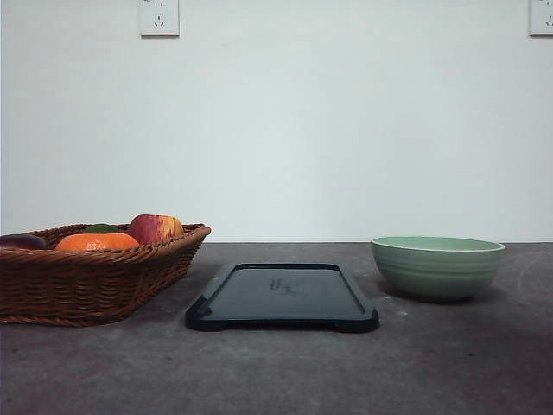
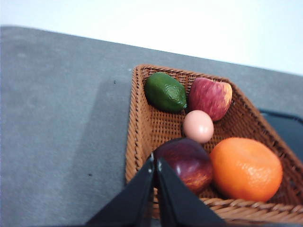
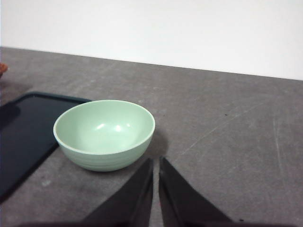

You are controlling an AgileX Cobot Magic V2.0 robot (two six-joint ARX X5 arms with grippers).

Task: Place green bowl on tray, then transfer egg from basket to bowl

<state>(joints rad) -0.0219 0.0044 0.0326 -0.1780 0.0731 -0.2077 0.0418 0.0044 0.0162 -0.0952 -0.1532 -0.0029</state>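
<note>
Faint, unreadable lettering marks the dark tray (image 1: 282, 298), the ridged sage green bowl (image 1: 437, 266) sits empty beside it, and both hands' fingers are together.

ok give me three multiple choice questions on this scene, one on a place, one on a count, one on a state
1. Where does the pale green glazed bowl stand?
A on the dark rectangular tray
B on the grey table beside the tray
C in the basket

2. How many items lie in the brown woven wicker basket?
A three
B five
C seven

3. The left gripper is
A shut
B wide open
C holding the egg

B: the bowl rests on the table, apart from the tray.
B: lime, apple, egg, dark fruit, orange.
A: its fingertips meet.
</note>
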